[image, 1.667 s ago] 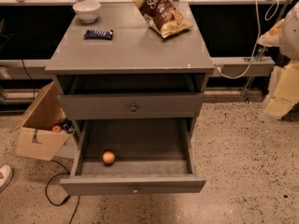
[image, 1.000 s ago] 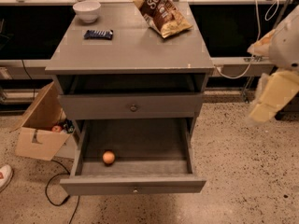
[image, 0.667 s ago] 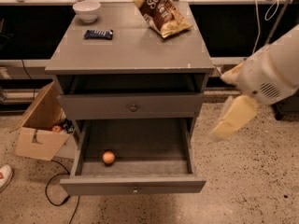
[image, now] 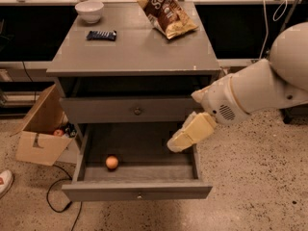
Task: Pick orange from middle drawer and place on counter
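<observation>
The orange [image: 112, 162] lies on the floor of the open middle drawer [image: 137, 190], near its front left. The drawer is pulled far out from the grey cabinet. The knobbed front above it [image: 137, 110] is closed. The counter [image: 134, 47] is the cabinet's flat top. My gripper [image: 179, 143] hangs from the white arm [image: 260, 90] that reaches in from the right. It sits over the drawer's right rear part, well to the right of the orange and apart from it.
On the counter stand a white bowl [image: 89, 10], a dark snack bar [image: 101, 34] and a chip bag [image: 166, 12]. An open cardboard box [image: 38, 134] with small items stands on the floor at the left. A black cable [image: 55, 196] lies by the drawer's front left corner.
My arm has swung in from the right edge toward the cabinet, and the gripper has come down over the open drawer's right side. The orange and the drawer have not moved.
</observation>
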You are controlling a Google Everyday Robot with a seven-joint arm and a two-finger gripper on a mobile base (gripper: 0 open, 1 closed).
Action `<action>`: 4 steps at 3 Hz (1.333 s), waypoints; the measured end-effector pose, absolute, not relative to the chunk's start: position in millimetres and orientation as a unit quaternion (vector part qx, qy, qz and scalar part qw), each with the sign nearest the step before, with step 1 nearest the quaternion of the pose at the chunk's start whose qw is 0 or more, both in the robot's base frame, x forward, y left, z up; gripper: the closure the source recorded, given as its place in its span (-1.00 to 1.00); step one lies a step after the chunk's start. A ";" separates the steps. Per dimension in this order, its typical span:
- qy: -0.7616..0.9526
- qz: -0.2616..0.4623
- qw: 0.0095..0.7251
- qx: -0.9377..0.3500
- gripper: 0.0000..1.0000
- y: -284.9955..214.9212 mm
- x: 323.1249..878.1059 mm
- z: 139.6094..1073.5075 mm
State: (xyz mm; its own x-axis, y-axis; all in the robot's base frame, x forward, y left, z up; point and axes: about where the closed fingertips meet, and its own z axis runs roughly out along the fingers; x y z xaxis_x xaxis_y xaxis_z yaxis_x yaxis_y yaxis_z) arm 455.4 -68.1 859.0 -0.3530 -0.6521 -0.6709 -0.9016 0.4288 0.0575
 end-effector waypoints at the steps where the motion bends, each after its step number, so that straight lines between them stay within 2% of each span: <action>1: 0.794 0.214 0.290 -0.489 -1.00 -69.1 455.9 859.3; 2: 0.796 0.226 0.282 -0.486 -1.00 -62.4 460.0 843.7; 3: 0.800 0.232 0.248 -0.495 -1.00 -28.5 472.8 775.2; 4: 0.796 0.244 0.251 -0.494 -1.00 9.0 495.9 705.7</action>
State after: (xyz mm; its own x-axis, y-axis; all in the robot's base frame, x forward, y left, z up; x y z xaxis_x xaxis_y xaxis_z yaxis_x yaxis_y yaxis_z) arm 495.9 9.0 705.7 -0.3857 -0.6639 -0.6407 -0.9088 0.3932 0.1396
